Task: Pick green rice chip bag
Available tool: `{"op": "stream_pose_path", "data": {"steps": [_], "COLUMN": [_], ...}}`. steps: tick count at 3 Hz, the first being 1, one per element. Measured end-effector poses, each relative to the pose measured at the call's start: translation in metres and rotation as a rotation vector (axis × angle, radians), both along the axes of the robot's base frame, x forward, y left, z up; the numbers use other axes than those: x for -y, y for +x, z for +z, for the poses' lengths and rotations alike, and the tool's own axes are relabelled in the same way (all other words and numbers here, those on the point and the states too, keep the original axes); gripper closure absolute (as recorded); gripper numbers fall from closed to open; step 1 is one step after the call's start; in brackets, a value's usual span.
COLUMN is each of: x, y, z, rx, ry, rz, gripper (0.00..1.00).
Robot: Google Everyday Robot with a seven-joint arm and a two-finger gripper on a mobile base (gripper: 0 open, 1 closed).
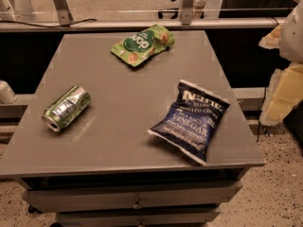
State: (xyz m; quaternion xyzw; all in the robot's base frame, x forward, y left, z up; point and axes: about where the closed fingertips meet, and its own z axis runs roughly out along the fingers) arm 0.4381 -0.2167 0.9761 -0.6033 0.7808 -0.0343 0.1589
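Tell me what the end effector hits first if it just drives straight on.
Probably the floor. The end effector hangs at the picture's right edge, beyond the table, seemingly pointing down; the green rice chip bag is off that line. Depth unclear.

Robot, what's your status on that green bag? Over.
Gripper at picture's right edge, beside the table, away from everything. Green chip bag flat at far side, untouched. Blue bag and can lie well apart, not blocking.
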Motion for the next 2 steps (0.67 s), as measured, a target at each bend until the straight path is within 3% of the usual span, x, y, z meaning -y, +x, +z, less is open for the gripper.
{"op": "stream_pose_path", "data": {"steps": [1, 2], "x": [-0.002, -0.012], "y": [0.003, 0.037], "z": [0.001, -0.003], "rx": [0.011, 0.066], "ry": [0.004, 0.026], "rz": [0.003, 0.0], "gripper": [0.0, 0.0]}}
